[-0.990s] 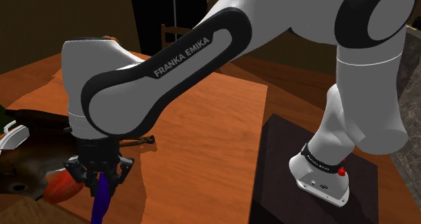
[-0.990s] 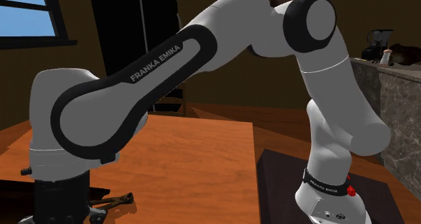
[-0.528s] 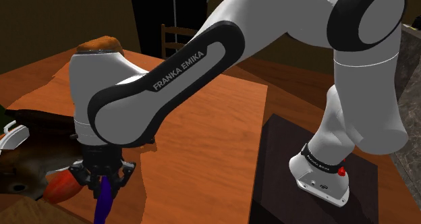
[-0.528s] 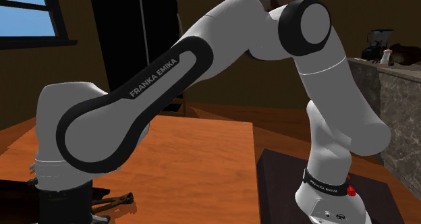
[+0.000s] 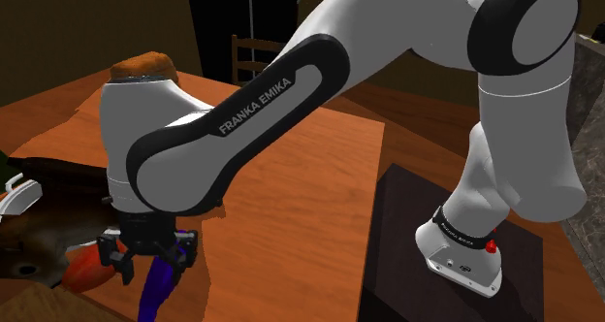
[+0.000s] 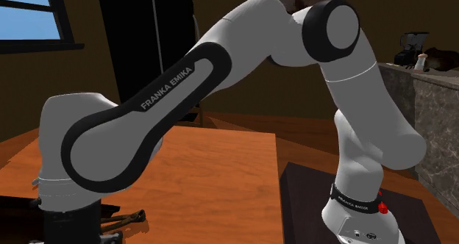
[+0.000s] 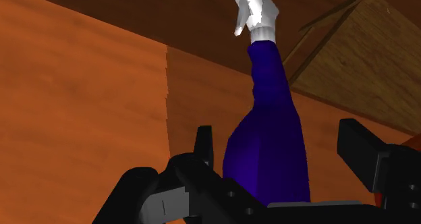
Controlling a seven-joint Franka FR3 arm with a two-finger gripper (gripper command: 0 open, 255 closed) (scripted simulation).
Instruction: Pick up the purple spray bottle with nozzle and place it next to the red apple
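Spray bottle — unheld, end effector spread

White capitals "FRANKA EMIKA" run along the dark band of the arm in the shoulder and second exterior views.

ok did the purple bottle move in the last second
Yes. In the shoulder view the purple bottle has tipped: it hung straight up and down before, and now its upper part leans to that view's right, away from the red apple.

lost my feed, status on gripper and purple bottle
Gripper open. Purple spray bottle between the fingers, unclasped, beside red apple. Nothing seen blocking.
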